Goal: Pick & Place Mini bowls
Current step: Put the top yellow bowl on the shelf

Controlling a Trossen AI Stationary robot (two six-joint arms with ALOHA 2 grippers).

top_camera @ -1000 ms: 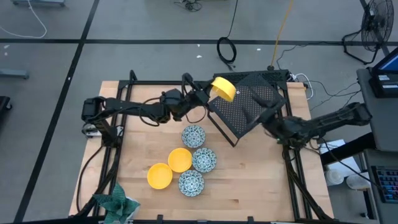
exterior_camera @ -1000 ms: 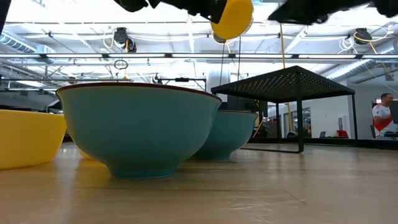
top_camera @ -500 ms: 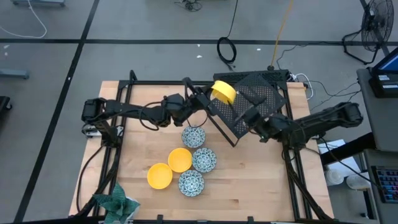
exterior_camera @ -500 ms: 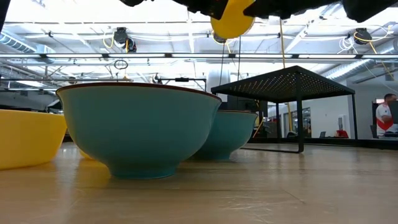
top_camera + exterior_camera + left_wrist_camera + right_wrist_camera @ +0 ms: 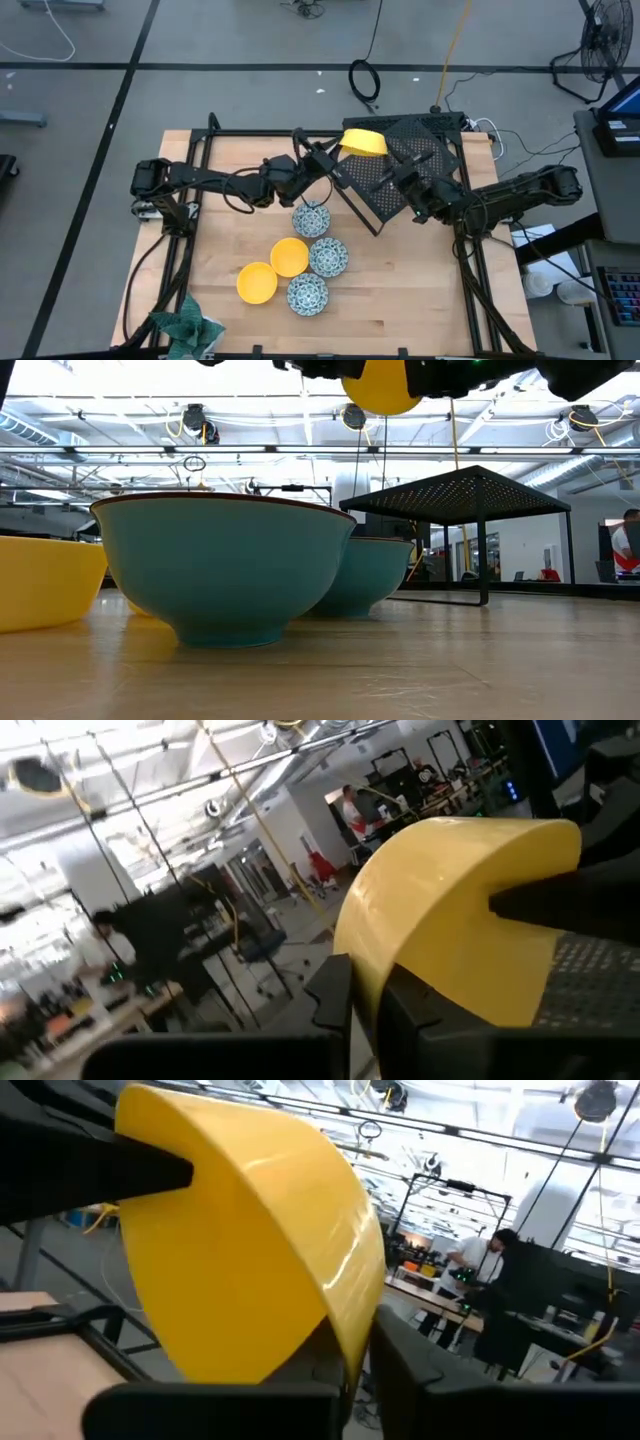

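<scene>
A yellow mini bowl (image 5: 363,142) hangs in the air over the far left edge of the black perforated stand (image 5: 415,160). Both grippers are shut on it. My left gripper (image 5: 337,157) reaches it from the table's left, my right gripper (image 5: 384,168) from the right. In the low view the yellow mini bowl (image 5: 380,384) shows at the top edge. On the wooden table stand three teal-patterned mini bowls (image 5: 311,218) (image 5: 328,256) (image 5: 307,293) and two more yellow ones (image 5: 289,256) (image 5: 256,282), each on its foot. My left gripper pinches the bowl's rim (image 5: 362,982) between its two fingers, one on the outer wall and one on the inner side. It comes about level from the table's left. The bowl is lifted clear and tipped on its side. My right gripper pinches the opposite part of the rim (image 5: 350,1335) between its two fingers, one finger (image 5: 410,1360) against the outer wall. It comes from the table's right, slanting toward the far edge. The bowl hangs clear between both grippers.
A green patterned cloth (image 5: 186,328) lies at the near left corner. The black stand fills the far right of the table. Bare wood lies at the near right. People show in the room beyond the table.
My right gripper has moved toward the table's left and far edge, over the stand, and has shut on the yellow bowl's rim. My left gripper has kept its hold. The bowl has tipped in the air, its mouth now turned more away from the high camera.
</scene>
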